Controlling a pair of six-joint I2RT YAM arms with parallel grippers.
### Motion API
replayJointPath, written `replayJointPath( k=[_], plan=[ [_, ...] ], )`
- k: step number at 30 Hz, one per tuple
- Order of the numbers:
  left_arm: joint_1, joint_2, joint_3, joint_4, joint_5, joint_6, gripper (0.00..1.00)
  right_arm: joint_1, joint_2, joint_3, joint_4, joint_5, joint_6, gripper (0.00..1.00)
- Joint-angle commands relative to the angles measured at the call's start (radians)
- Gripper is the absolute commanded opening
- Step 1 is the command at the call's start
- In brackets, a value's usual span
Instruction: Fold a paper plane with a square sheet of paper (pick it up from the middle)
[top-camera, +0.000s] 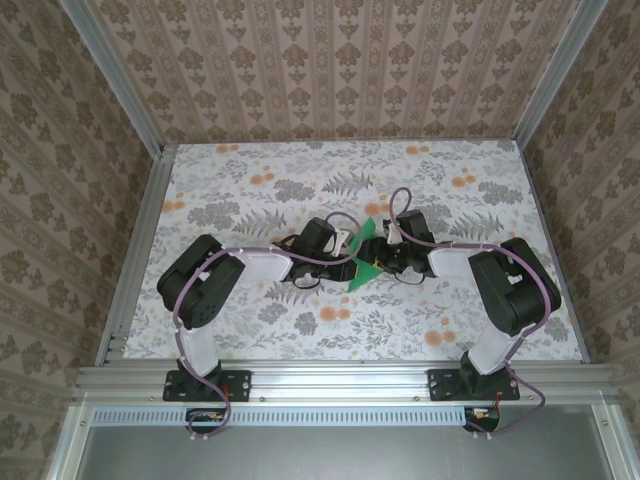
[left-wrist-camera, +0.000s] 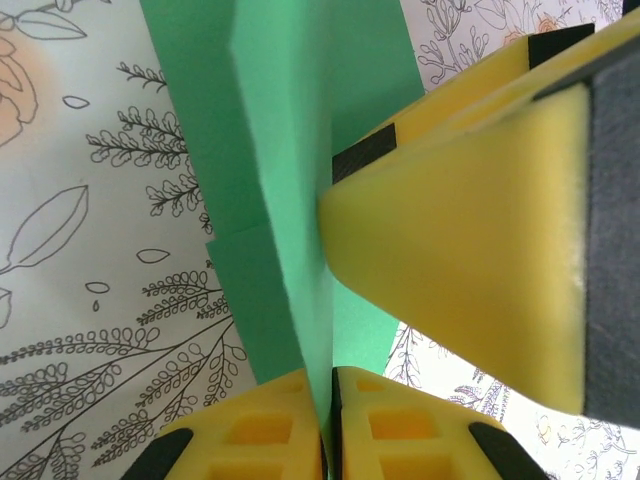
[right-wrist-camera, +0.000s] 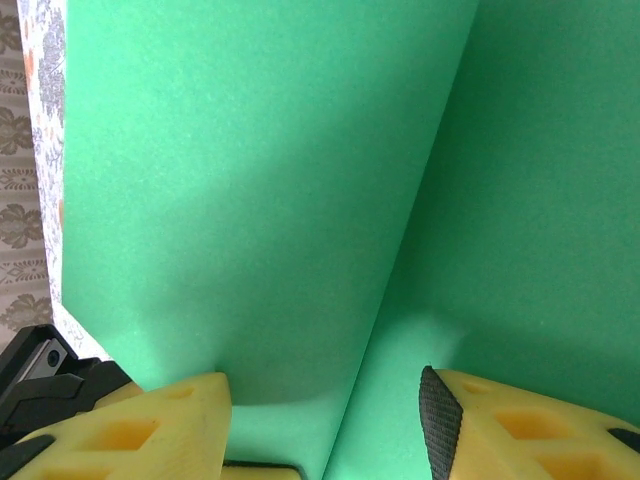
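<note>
The green sheet of paper (top-camera: 362, 270) is held up between the two arms over the middle of the floral-printed bench (top-camera: 300, 190), slightly right of centre and near both wrists. It is no longer a flat square. The left wrist view shows it as a narrow upright band with at least two overlapping layers and a stepped edge partway down. The right wrist view shows one long straight crease between two broad green panels.

The left end effector (left-wrist-camera: 328, 400) is clamped on the paper, with its yellow fingers together and the lower edge of the folded sheet pinched in the seam between them. The right end effector (right-wrist-camera: 322, 385) has its jaws standing apart, and the crease runs down into the gap between them. One of its yellow fingers (left-wrist-camera: 460, 260) lies against the side of the sheet in the left wrist view, but nothing shows it squeezing.

I judge the task to be in its middle part. The pick-up is done and some lengthwise folding is in place, but no pointed nose or wing shape can be made out. The nose folds, the wing folds and sharpening the creases appear to remain.
</note>
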Motion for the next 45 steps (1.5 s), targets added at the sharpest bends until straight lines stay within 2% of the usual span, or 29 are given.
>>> replayJointPath(
  k=[1,5,12,15,23,32,45],
  plan=[
    [0.009,0.019,0.026,-0.019,0.029,-0.021,0.13,-0.005,0.021,0.030,-0.028,0.013,-0.025,0.55],
    [0.013,0.011,0.025,-0.015,0.021,-0.022,0.15,-0.005,0.023,0.036,-0.058,0.047,-0.028,0.52],
    [0.015,-0.051,-0.006,0.001,-0.025,-0.030,0.35,-0.005,0.024,0.037,-0.105,0.113,-0.027,0.45],
    [0.018,-0.079,-0.021,0.000,-0.066,-0.037,0.38,-0.005,0.026,0.033,-0.109,0.134,-0.016,0.43],
    [0.021,-0.110,-0.042,-0.004,-0.152,-0.087,0.38,-0.005,0.036,-0.001,-0.071,0.165,0.032,0.39],
    [0.020,-0.062,-0.015,0.018,-0.104,-0.123,0.36,-0.005,0.046,0.003,-0.104,0.191,0.044,0.33],
    [0.017,-0.055,-0.003,0.019,-0.155,-0.156,0.32,-0.004,0.053,0.087,-0.352,0.291,0.014,0.29]
  ],
)
